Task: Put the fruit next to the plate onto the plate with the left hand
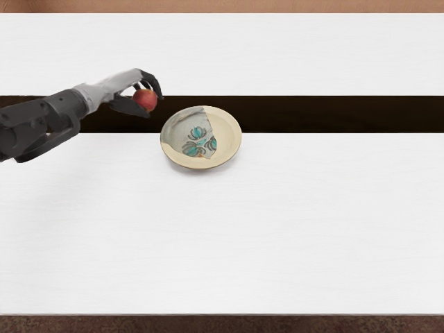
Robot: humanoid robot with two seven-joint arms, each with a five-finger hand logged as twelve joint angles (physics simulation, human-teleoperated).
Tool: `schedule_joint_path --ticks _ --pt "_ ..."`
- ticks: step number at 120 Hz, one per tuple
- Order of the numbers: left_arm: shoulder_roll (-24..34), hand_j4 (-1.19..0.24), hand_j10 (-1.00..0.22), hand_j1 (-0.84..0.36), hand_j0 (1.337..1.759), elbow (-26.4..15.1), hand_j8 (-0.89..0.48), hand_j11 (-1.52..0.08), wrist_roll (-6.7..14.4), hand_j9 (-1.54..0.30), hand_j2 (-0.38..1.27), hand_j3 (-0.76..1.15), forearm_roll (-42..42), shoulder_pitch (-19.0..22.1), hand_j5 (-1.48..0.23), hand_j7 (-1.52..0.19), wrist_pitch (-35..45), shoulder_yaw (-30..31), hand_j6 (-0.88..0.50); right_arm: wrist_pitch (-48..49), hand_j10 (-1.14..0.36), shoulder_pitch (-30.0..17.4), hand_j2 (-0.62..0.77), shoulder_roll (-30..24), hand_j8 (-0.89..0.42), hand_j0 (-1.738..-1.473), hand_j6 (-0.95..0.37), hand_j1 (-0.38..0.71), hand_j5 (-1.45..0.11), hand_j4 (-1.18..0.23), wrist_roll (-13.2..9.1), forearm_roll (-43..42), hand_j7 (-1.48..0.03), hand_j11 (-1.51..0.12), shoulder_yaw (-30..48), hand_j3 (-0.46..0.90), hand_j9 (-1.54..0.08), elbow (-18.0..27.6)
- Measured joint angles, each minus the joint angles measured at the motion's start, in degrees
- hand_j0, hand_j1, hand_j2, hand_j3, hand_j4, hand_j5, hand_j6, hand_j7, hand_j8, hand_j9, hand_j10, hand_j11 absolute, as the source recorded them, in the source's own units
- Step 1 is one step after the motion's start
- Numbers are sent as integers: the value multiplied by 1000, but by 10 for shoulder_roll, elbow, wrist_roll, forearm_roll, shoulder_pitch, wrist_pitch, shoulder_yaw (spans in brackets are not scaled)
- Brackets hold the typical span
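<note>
**Obs.:** White flat tabletop (222, 243) fills the near field. Log the rest, left to right.

**Rec.:** Grey-and-black jointed left arm (41, 121) enters from the left edge. Its dark five-fingered left hand (135, 90) is clenched around the small round red fruit (145, 99), fingers over the top, thumb beneath.

**Obs.:** Fruit position?

**Rec.:** In the grasp, apparently clear of the surface, at the table's far edge by the dark gap (312, 114). It sits just left of the round cream ceramic plate with teal pattern (230, 139), not touching it. Not yet on the plate.

**Obs.:** Handling?

**Rec.:** Judged light, firm and smooth-skinned, so liable to slip or roll. Hold across the widest part, as now; a harder pinch risks bruising. Release low over the plate's centre so the rim checks any roll. Right hand out of frame.
</note>
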Motion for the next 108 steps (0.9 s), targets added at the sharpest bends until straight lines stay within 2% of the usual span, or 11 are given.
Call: schedule_joint_path --ticks 10,29,36,62,66,86,101,108 --pt "-12 -612 -630 -273 1653 -6 -458 -850 0 -861 139 4 -9 10 -886 -877 -9 -24 -459 0 0 0 0 0 0 -1658 0 -349 0 0 0 0 0 0 0 0 0 0" --pt "-38 -615 -621 -277 1654 -19 -453 -860 0 -870 136 2 -15 17 -900 -883 -32 -64 -460 0 0 0 0 0 0 -1658 0 -349 0 0 0 0 0 0 0 0 0 0" --pt "-50 -614 -622 -226 1653 -24 -457 -861 0 -874 36 1 -15 21 -908 -893 -35 -69 -468 0 0 0 0 0 0 -1658 0 -349 0 0 0 0 0 0 0 0 0 0" --pt "-68 -614 -599 -256 1654 -27 -448 -857 0 -880 94 0 -14 46 -903 -887 -38 -74 -470 0 0 0 0 0 0 -1658 0 -349 0 0 0 0 0 0 0 0 0 0" --pt "-68 -580 -561 -234 1654 -26 -439 -806 0 -824 91 0 -17 46 -846 -831 -38 -79 -462 0 0 0 0 0 0 -1658 0 -349 0 0 0 0 0 0 0 0 0 0" --pt "-71 -282 -274 63 1656 -19 -220 -388 0 -397 47 0 -60 53 -406 -399 -37 -109 -230 0 0 0 0 0 0 -1658 0 -349 0 0 0 0 0 0 0 0 0 0" --pt "-68 -162 -157 185 1657 -17 -129 -221 0 -225 29 0 -89 64 -231 -227 -37 -151 -135 0 0 0 0 0 0 -1658 -1 -349 0 0 0 0 0 0 0 0 0 0" --pt "-64 -127 -123 221 1657 -16 -102 -172 0 -175 23 0 -110 85 -179 -176 -37 -185 -106 0 0 0 0 0 0 -1658 0 -349 0 0 0 0 0 0 0 0 0 0"
